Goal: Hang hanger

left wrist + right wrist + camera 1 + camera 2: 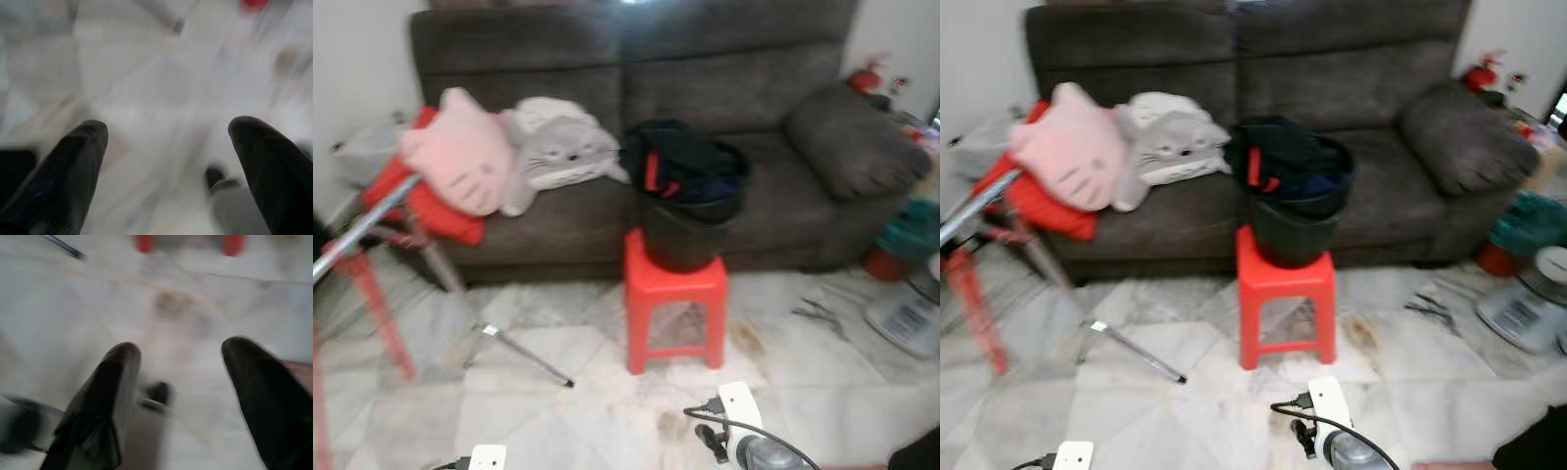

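At far left a metal drying rack (pixel 372 230) with red legs stands tilted on the glossy marble floor (pixel 1185 411); beside it, on the dark fabric sofa (pixel 724 69), lie a soft pink cat cushion (pixel 460 152) and a grey plush (pixel 558 147). At centre, a square red plastic stool (pixel 674 294) bears a round black bucket (pixel 690 230) heaped with dark clothes; no hanger can be distinguished in the blur. The left gripper (pixel 166 142) and right gripper (pixel 178 367) hang over bare floor, fingers spread wide, holding nothing.

Red stool (pixel 674 294) amid open floor (pixel 607 411)
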Motion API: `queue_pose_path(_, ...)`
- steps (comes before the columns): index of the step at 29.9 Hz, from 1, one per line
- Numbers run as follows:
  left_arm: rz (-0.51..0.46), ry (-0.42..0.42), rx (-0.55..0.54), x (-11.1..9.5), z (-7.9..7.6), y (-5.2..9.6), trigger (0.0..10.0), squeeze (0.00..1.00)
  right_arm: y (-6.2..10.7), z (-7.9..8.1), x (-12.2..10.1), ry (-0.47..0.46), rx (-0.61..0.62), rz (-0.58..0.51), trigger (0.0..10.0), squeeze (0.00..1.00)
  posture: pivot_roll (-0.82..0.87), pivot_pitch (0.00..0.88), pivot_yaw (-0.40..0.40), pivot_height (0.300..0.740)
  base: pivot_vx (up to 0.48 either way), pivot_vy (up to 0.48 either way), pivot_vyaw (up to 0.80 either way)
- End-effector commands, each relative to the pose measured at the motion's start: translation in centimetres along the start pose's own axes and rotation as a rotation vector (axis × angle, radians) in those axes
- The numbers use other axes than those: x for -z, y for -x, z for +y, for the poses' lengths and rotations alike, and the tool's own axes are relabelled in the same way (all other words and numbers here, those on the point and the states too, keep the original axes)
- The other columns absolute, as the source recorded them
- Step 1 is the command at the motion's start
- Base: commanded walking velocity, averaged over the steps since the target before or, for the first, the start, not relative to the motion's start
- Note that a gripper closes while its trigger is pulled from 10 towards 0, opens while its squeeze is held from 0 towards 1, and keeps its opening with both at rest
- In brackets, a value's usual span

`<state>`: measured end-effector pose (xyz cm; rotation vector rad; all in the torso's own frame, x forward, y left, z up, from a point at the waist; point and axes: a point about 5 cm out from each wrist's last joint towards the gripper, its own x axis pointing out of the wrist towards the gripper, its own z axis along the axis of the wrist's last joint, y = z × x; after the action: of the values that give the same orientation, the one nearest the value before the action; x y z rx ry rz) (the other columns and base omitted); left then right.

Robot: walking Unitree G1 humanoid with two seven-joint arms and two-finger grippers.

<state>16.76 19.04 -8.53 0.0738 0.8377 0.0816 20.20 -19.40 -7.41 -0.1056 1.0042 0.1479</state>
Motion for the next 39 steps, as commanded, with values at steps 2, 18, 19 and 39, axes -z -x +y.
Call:
queue_pose_path(2, 0.048, -0.007, -0.021, 1.33, 1.07, 0.43, 10.0, 0.0, -0.29, 1.19, -1.16, -0.002, -0.029, -0.039, 10.0, 0.0, -0.12, 0.0, 0.069, 0.732, 0.309, 0.0, 0.0)
queue_pose_path(18, 0.05, -0.003, -0.02, 1.43, 1.12, 0.47, 10.0, 0.0, -0.29, 1.16, -1.21, -0.005, -0.027, -0.044, 10.0, 0.0, -0.12, 0.0, 0.066, 0.732, 0.314, 0.0, 0.0)
queue_pose_path(19, 0.05, -0.003, -0.02, 1.43, 1.12, 0.47, 10.0, 0.0, -0.29, 1.16, -1.21, -0.005, -0.027, -0.044, 10.0, 0.0, -0.12, 0.0, 0.066, 0.732, 0.311, 0.0, 0.0)
queue_pose_path(39, 0.055, -0.005, -0.008, 1.59, 0.89, 0.52, 10.0, 0.0, -0.29, 1.19, -1.31, 0.032, -0.037, -0.045, 10.0, 0.0, -0.12, 0.0, 0.07, 0.732, 0.323, 0.0, 0.1)
